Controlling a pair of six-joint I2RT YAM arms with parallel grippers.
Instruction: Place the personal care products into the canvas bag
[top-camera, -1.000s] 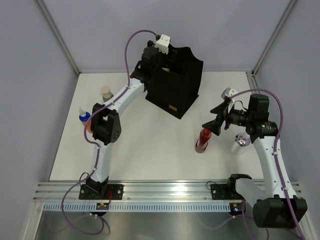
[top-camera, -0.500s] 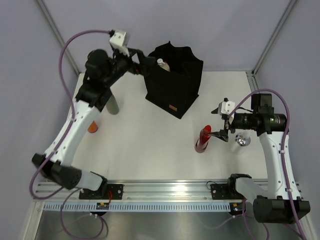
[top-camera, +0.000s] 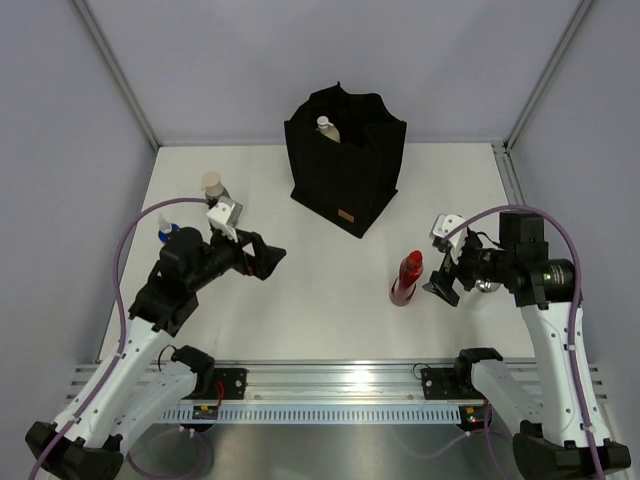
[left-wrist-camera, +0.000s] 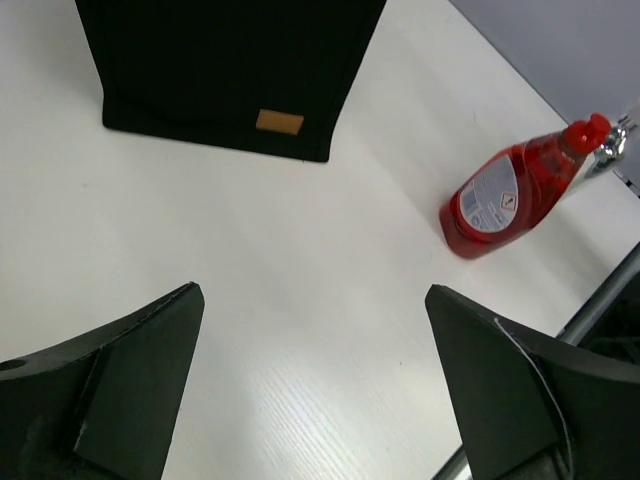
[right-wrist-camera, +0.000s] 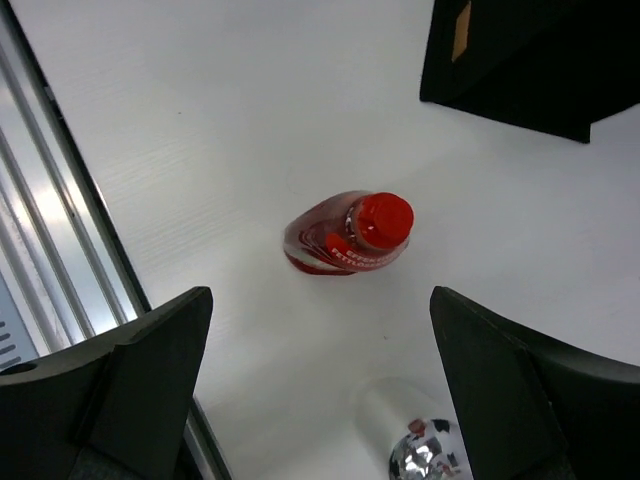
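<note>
Top external view: the left gripper (top-camera: 266, 258) is seen withdrawn from the mouth of the canvas bag (top-camera: 350, 175), where it was held half a second ago, and is now lowered over the table (top-camera: 320, 310) in front of the bag, its fingers spread wide with nothing held between them. A pale-capped bottle (top-camera: 323, 126) is seen standing inside the bag's open top, so one product is judged delivered. The right gripper (top-camera: 440, 284) is brought in just beside the red bottle (top-camera: 406, 278), which stands upright on the table well apart from the bag; its fingers are also spread wide and nothing is gripped yet. The grey bottle with beige cap (top-camera: 212, 186) is left at the far left and a silver bottle (right-wrist-camera: 420, 455) is seen near the right arm, so several products remain to be packed
</note>
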